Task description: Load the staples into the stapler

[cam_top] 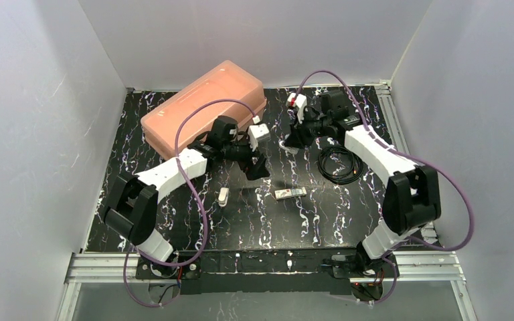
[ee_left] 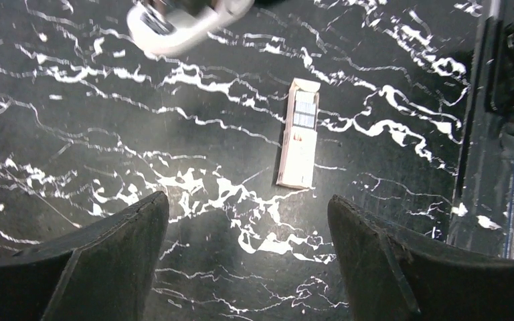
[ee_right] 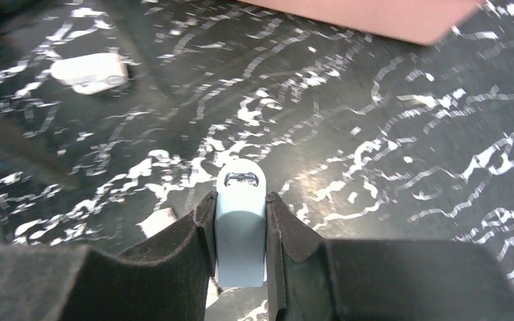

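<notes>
Right wrist, right end effector [ee_right: 240, 200] pinching rounded pale piece [ee_right: 240, 237], left end effector [ee_left: 246, 200] spread

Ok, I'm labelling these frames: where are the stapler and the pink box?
stapler [ee_left: 299, 140]: left wrist view, on the middle of its tan body.
pink box [cam_top: 206, 107]: top external view, on its lid.

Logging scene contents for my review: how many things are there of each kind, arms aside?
Stapler: 1
White block: 1
Blue piece, held in the right pincer: 1
Pink case: 1
Cable coil: 1
Total: 5
</notes>
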{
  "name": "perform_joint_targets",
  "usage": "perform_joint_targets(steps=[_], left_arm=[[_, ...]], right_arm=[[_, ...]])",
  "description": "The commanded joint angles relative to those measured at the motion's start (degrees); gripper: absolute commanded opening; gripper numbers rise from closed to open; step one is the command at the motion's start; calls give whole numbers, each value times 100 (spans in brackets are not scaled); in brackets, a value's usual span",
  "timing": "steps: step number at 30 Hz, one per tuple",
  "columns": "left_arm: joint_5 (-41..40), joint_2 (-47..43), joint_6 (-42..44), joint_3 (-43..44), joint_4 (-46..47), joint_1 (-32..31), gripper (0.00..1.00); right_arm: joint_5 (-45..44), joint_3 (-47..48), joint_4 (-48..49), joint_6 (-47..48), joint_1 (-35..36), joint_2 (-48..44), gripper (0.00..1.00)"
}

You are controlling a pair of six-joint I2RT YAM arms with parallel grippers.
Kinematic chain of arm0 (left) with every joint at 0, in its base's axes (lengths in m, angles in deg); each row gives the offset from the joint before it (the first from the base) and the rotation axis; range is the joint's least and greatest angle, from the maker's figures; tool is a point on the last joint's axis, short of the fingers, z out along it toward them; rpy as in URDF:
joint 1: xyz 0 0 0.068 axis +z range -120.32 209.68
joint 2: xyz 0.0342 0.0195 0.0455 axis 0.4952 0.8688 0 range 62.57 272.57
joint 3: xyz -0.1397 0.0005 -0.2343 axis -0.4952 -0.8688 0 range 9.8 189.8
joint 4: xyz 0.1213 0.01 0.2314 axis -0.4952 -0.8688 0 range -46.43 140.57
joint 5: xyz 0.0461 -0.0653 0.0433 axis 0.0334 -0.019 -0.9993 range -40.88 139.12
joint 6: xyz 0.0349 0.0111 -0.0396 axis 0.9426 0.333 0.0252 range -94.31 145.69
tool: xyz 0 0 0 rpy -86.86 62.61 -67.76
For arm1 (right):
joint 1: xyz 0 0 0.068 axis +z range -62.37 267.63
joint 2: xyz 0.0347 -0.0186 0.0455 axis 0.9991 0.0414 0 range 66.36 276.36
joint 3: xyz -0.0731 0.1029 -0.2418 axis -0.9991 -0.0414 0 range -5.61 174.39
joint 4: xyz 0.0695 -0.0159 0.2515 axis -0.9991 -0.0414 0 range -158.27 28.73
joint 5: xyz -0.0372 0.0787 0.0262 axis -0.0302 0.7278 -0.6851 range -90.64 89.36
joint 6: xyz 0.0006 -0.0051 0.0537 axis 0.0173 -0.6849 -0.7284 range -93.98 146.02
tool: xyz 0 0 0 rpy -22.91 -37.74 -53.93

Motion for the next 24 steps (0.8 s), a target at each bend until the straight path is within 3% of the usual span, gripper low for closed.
perform_joint_targets(steps=[1, 7, 12, 24], left_arm=[[1073, -1, 188, 426, -160, 134, 85], [1902, 160, 440, 726, -391, 140, 82], [2379, 445, 197, 854, -303, 132, 70], [2537, 695, -102, 828, 154, 1, 71]], right_arm=[[1490, -88, -783, 377, -23, -370, 1], [2345, -122, -1285, 566, 1, -521, 1], [2480, -227, -1237, 590, 50, -555, 1], [2505, -129, -1227, 554, 176, -472, 1]])
